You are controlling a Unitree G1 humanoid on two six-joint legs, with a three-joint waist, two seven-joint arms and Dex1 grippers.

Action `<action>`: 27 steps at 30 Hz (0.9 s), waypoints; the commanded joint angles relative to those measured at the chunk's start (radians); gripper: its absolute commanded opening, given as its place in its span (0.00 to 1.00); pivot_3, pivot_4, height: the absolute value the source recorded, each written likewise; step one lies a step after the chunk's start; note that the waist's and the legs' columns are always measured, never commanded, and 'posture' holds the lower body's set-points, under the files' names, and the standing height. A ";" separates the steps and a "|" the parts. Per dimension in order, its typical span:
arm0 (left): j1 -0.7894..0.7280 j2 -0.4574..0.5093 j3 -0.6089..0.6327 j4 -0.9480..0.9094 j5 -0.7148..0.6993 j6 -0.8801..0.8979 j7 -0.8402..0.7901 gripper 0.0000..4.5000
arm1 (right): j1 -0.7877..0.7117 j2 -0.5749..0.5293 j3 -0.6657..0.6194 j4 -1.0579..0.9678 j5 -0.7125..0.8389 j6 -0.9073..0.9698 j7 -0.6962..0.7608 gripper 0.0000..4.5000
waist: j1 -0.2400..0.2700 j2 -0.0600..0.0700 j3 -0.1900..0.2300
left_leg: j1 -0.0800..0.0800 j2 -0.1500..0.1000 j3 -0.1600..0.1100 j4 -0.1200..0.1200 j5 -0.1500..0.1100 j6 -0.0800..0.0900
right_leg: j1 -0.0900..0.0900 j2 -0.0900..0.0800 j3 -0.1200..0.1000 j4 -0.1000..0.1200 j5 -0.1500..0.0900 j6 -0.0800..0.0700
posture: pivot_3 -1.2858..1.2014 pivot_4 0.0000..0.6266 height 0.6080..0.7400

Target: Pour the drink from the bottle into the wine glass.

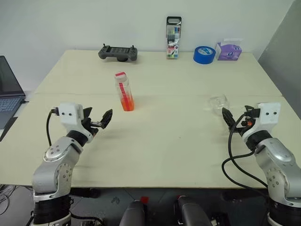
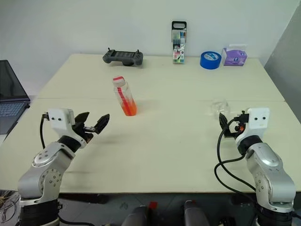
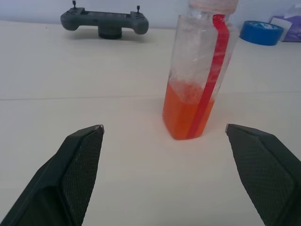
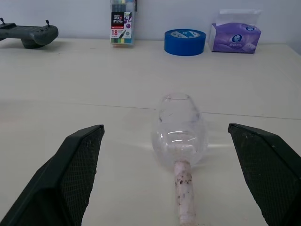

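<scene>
I have both arms raised over the pale table [image 1: 155, 150], one at each side. My left gripper [image 1: 104, 120] is spread wide and holds nothing; in its wrist view the two black fingers [image 3: 77, 160] stand far apart with the bottle [image 3: 200, 80] framed between them but clearly beyond their tips, not touched. The bottle stands upright near the middle of the table, just ahead and to the right of that gripper. It is a slim clear plastic one with a red stripe down its side and a white-and-red cap [image 1: 121, 75], and the orange-red drink [image 1: 127, 103] fills only its lower part.

My right gripper [image 1: 227, 118] is also wide apart and empty. The wine glass [image 4: 179, 141] sits straight ahead of it, between the lines of the two fingers and close to the tips. From the head camera it is a faint clear shape right in front of the gripper, well apart from the bottle.

Along the far edge of the table I see a grey handheld controller [image 1: 118, 52], a marker pack [image 1: 173, 37] standing upright, a blue tape roll [image 1: 204, 54] and a purple tissue pack [image 1: 228, 50]. A laptop [image 1: 9, 92] sits off to my left.
</scene>
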 commanded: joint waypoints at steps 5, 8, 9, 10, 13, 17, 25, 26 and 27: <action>-0.017 0.027 0.029 -0.047 -0.021 0.018 0.007 0.99 | 0.042 0.024 -0.010 -0.072 0.026 -0.010 -0.007 1.00 | 0.000 0.000 0.000 | 0.000 0.000 0.000 0.000 0.000 0.000 | 0.001 0.000 0.000 0.000 0.000 0.000 | 0.52 0.24 1.00; -0.017 0.038 0.019 -0.042 -0.016 0.020 -0.006 0.99 | 0.045 0.029 -0.011 -0.074 0.024 -0.011 -0.009 1.00 | 0.000 0.000 0.000 | 0.000 0.000 0.000 0.000 0.000 0.000 | 0.001 0.000 0.000 0.000 0.000 0.000 | 0.52 0.24 1.00; -0.018 0.044 0.011 -0.040 -0.011 0.019 -0.013 0.99 | 0.045 0.028 -0.012 -0.072 0.024 -0.012 -0.007 1.00 | 0.000 0.000 0.000 | 0.000 0.000 0.000 0.000 0.000 0.000 | 0.001 0.000 0.000 0.000 0.000 0.000 | 0.52 0.24 1.00; -0.024 0.048 0.001 -0.038 -0.005 0.018 -0.018 0.99 | 0.044 0.025 -0.010 -0.071 0.028 -0.012 0.001 1.00 | 0.000 0.000 0.000 | 0.000 0.000 0.000 0.000 0.000 0.000 | 0.001 0.000 0.000 0.000 0.000 0.000 | 0.52 0.24 1.00; -0.089 0.046 -0.034 -0.023 0.015 0.035 0.009 0.99 | 0.025 -0.036 0.064 -0.107 0.084 0.014 0.120 1.00 | 0.001 0.000 0.000 | 0.000 0.000 0.000 0.000 0.000 0.000 | 0.001 0.000 -0.001 0.000 0.000 0.000 | 0.52 0.24 1.00; -0.221 0.005 -0.052 -0.036 -0.007 0.094 0.077 0.99 | -0.076 -0.105 0.184 -0.133 0.190 0.147 0.212 1.00 | 0.000 0.000 0.000 | 0.001 -0.001 -0.001 0.001 0.000 0.000 | 0.002 0.002 -0.001 0.000 0.000 0.000 | 0.52 0.24 1.00; -0.275 -0.034 -0.152 0.012 0.067 0.139 0.125 0.99 | -0.306 -0.063 0.263 -0.008 0.182 0.166 0.202 1.00 | -0.003 0.000 0.000 | 0.001 0.000 -0.001 0.000 0.000 0.000 | 0.001 0.003 -0.001 -0.001 0.000 0.000 | 0.52 0.24 1.00; -0.277 -0.048 -0.160 0.019 0.077 0.134 0.139 0.99 | -0.316 -0.064 0.264 -0.001 0.180 0.163 0.206 1.00 | -0.002 -0.001 0.000 | 0.000 -0.001 -0.001 0.000 0.000 0.000 | 0.001 0.002 -0.001 -0.001 0.001 -0.001 | 0.52 0.24 1.00; -0.279 -0.060 -0.175 0.027 0.095 0.126 0.154 0.99 | -0.326 -0.063 0.265 0.004 0.180 0.161 0.209 1.00 | 0.000 -0.001 0.000 | 0.000 0.000 -0.002 0.000 0.000 0.000 | 0.001 0.002 -0.002 -0.001 0.001 -0.002 | 0.52 0.24 1.00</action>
